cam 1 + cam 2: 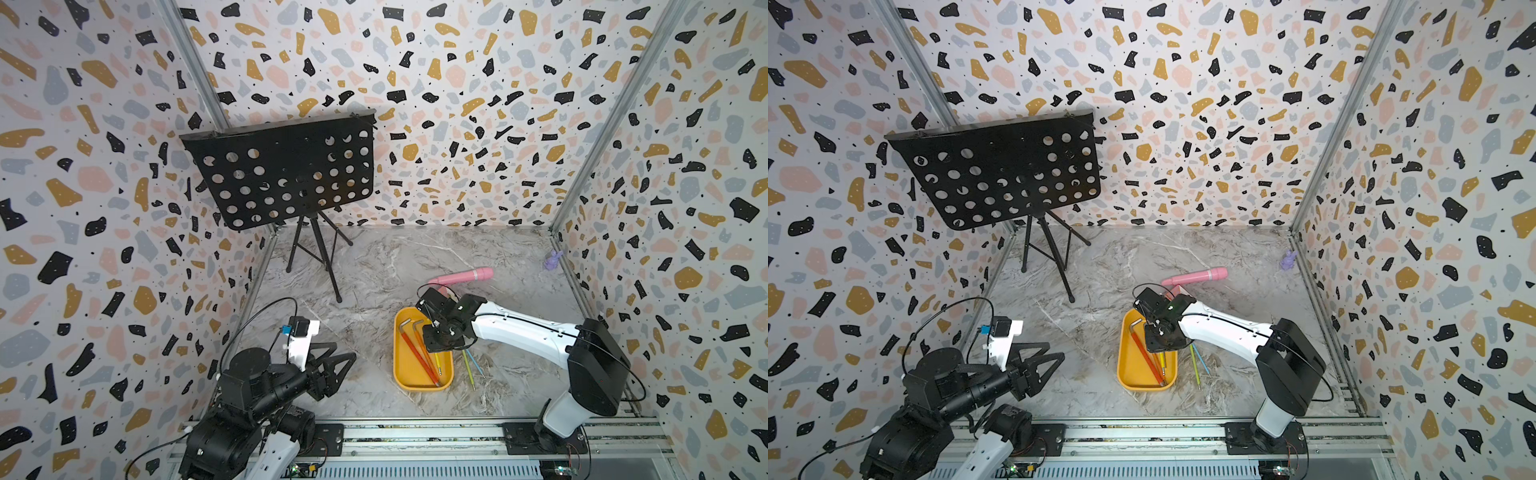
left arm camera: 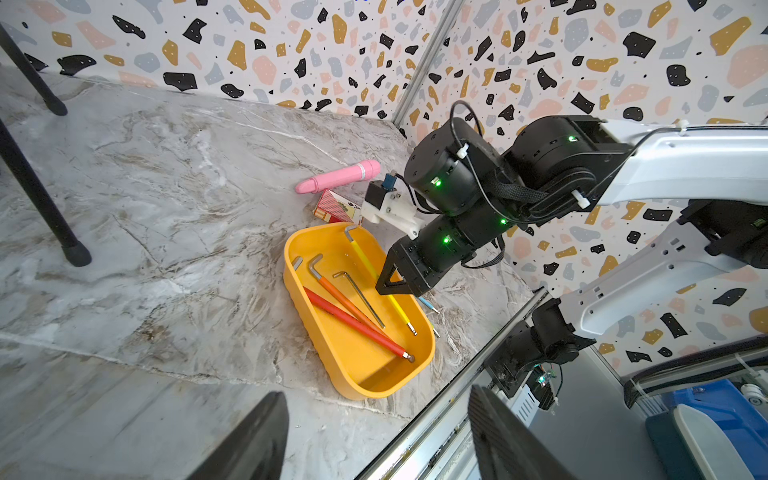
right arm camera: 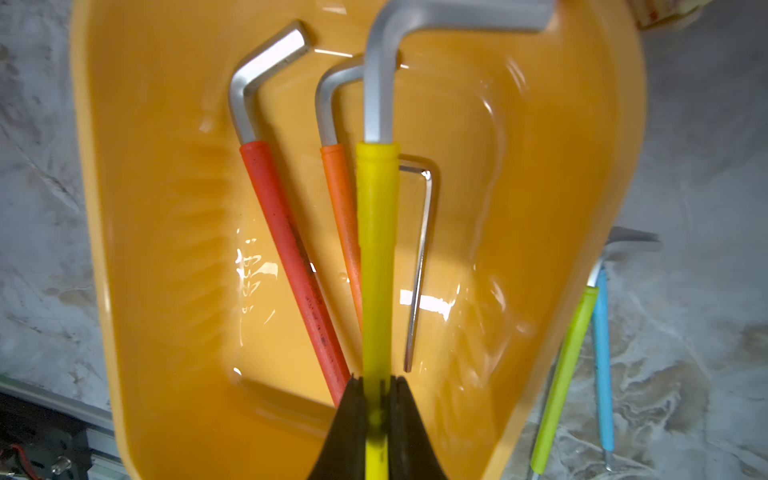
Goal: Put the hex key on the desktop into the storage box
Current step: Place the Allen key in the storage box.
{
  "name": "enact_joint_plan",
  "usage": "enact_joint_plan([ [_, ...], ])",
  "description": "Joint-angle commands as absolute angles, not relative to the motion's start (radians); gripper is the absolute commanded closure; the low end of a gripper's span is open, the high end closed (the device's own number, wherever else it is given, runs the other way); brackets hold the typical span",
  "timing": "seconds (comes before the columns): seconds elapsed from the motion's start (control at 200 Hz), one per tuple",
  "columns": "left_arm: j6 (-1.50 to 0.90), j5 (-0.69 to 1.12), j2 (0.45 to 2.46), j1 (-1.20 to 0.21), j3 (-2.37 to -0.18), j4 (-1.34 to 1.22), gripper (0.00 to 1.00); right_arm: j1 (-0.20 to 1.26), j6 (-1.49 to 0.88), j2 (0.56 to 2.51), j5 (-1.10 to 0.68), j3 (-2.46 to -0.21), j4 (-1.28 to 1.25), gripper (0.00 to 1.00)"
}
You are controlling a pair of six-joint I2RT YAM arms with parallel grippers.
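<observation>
left jaws spread, idle near-left | right jaws pinching yellow key [image 3: 377, 249] mid-shaft, low over box [image 2: 374, 388] | step: drop-off; next: open up, lift straight | red key [image 3: 291, 257], orange key [image 3: 343, 216], bare key [image 3: 419, 270] in box | green key [image 3: 565, 374], blue key [image 3: 602, 353] on table [image 3: 685, 166] just right of box, not yet fetched | card pack [image 2: 336, 205] just beyond box, clear of path

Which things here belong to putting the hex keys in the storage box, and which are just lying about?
Job: right hand gripping yellow hex key; storage box holding red key, orange key, steel key; green key, blue key on desktop.
Lying about: pink cylinder, card box, purple figurine, music stand.
</observation>
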State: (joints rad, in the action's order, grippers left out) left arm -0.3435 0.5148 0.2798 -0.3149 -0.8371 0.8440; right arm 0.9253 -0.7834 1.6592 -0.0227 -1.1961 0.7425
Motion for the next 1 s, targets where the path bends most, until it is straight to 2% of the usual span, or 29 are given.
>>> enact_joint_plan([
  [0.0,-0.331,0.522,0.279,-0.310,-0.831,0.796,0.28,0.925,-0.802,1.673,-0.026,-1.231,0.750,1.00],
  [0.871,-0.331,0.522,0.277,-0.309,-0.831,0.796,0.27,0.909,-0.799,1.822,0.041,-1.253,0.756,1.00],
  [0.996,-0.331,0.522,0.277,-0.310,-0.831,0.796,0.28,0.909,-0.796,1.818,0.044,-1.254,0.755,0.88],
])
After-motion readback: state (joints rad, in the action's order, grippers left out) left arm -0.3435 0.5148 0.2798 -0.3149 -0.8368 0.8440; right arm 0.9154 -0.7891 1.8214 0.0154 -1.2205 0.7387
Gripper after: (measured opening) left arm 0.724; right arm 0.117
